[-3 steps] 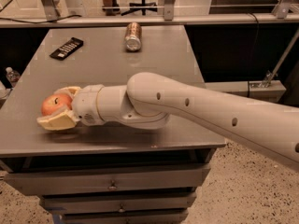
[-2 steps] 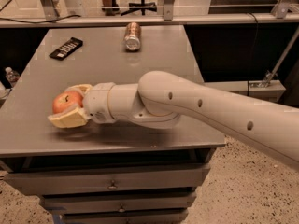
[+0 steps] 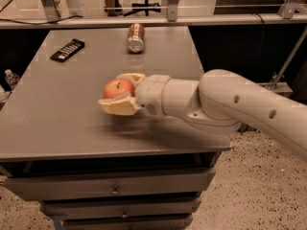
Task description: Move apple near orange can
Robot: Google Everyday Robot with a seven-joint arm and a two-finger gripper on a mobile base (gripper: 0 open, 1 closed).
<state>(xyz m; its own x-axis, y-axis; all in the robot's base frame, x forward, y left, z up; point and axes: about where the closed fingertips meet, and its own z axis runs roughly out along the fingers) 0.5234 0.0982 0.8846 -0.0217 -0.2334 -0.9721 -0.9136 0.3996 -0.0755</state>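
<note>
- One apple (image 3: pixel 118 87), red-orange, sits clamped in your pincer (image 3: pixel 111 90), gripped from front and back.
- Position: over middle of worktop (image 3: pixel 57 123), well short of orange can (image 3: pixel 135 37) lying near far edge.
- Black remote (image 3: pixel 67 50) far left.

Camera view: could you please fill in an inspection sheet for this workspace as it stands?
Surface: flat grey metal table top, drawers below.
Job's things: round red-orange apple mid-table, between the gripper's fingers; slim orange-brown drink can on its side near the far edge, apart from the apple.
Clutter: black remote control, far left.
Gripper: cream two-finger gripper shut on the apple, over mid-table.
Cables: thin dark cable along the far rail.
Surroundings: clear plastic bottle left of the table; office chair base behind; speckled floor.
</note>
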